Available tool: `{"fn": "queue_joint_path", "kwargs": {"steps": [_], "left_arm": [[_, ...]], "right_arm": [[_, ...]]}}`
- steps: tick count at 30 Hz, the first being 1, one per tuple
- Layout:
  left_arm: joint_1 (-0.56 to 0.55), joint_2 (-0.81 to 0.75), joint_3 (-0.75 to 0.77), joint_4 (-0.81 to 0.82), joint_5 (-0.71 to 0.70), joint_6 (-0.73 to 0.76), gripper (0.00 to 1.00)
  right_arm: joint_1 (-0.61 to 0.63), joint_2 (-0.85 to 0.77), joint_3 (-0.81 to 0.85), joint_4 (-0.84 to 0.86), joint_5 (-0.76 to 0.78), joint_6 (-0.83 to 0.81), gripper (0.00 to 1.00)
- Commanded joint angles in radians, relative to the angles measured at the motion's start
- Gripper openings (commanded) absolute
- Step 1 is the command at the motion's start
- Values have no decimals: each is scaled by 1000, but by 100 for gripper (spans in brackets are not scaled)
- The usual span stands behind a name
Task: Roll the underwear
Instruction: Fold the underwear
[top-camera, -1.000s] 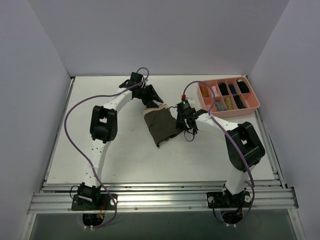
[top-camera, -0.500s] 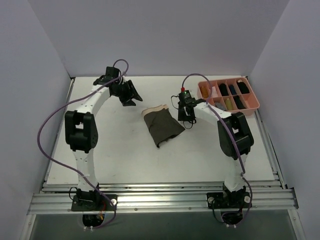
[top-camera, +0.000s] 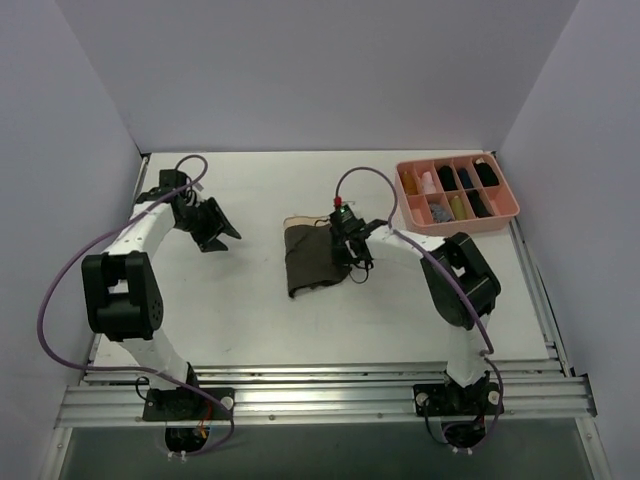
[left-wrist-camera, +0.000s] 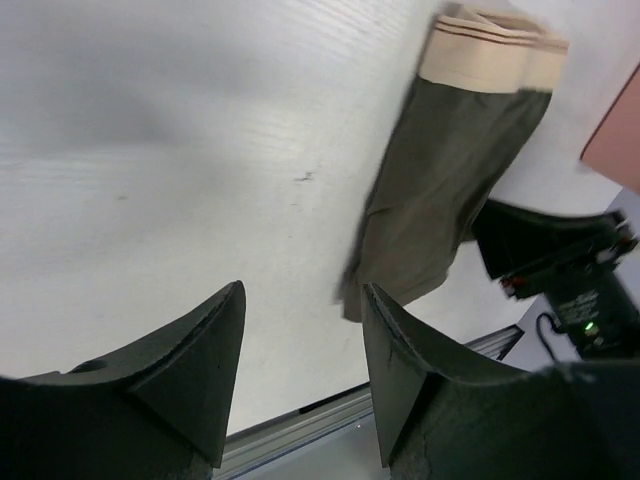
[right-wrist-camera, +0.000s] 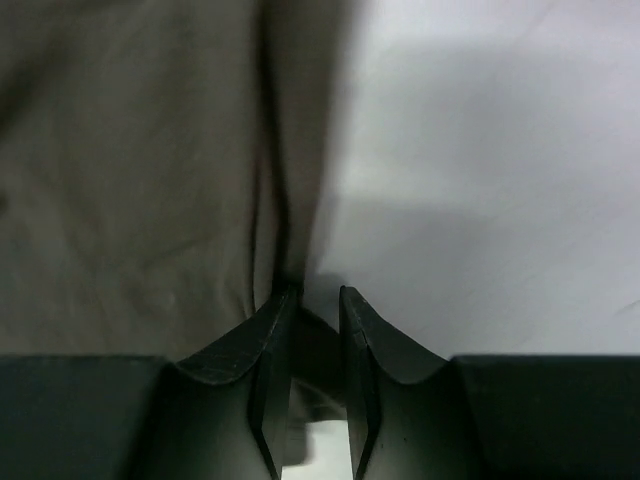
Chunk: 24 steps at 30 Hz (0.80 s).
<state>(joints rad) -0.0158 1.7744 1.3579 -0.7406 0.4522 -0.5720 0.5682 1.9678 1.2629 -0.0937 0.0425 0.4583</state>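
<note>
Firstly, from above: underwear (top-camera: 308, 258) lying mid-tabletop (top-camera: 250, 310), left of the pink tray (top-camera: 462, 228) and well apart from it. Long axis running far to near, tan waistband (top-camera: 300, 222) pointing at the back wall, dark leg end toward the arm bases. Right pincer (top-camera: 352, 256) low at the garment's right edge. Left pincer (top-camera: 222, 233) off to the left, well apart from the cloth.

Left wrist view: left pincer (left-wrist-camera: 302, 295) spread wide, nothing between, bare tabletop below. Underwear (left-wrist-camera: 450, 180) beyond it, waistband (left-wrist-camera: 492, 52) at the far end.

Right wrist view: right pincer (right-wrist-camera: 312, 295) set narrow at a folded edge of the underwear (right-wrist-camera: 130, 170), white tabletop (right-wrist-camera: 500, 150) to the right. Cannot tell whether cloth is actually pinched in the slit.

Judged risks:
- With only one edge engaged, likely to drag or skew the garment rather than roll it.
- A grip on a single layer could pull the fold open.
- A roll begun askew to the long axis would probably come out loose and lopsided.
- Left pincer too far off to pin the opposite side.
</note>
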Motion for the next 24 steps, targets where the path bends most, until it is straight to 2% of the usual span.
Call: {"fn": "queue_joint_path", "kwargs": {"steps": [1, 2, 5, 10, 13, 16, 20, 24], "left_arm": [[86, -89, -3, -37, -7, 58, 58], [91, -99, 6, -48, -12, 70, 58], [96, -113, 32, -112, -56, 124, 57], [85, -165, 0, -173, -49, 117, 57], [33, -246, -83, -166, -27, 55, 57], [-74, -291, -173, -123, -44, -34, 57], [-196, -305, -246, -23, -24, -126, 56], [-301, -254, -234, 20, -84, -99, 54]], "right_arm": [[139, -58, -85, -52, -4, 150, 20], [201, -79, -105, -52, 0, 179, 20], [280, -125, -125, -90, -1, 278, 20], [279, -236, -166, -201, 54, 292, 20], [256, -308, -160, -233, 62, 295, 20], [222, -334, -128, -235, 80, 335, 24], [159, -262, -24, -205, 83, 370, 27], [111, -153, 91, -201, 56, 369, 27]]}}
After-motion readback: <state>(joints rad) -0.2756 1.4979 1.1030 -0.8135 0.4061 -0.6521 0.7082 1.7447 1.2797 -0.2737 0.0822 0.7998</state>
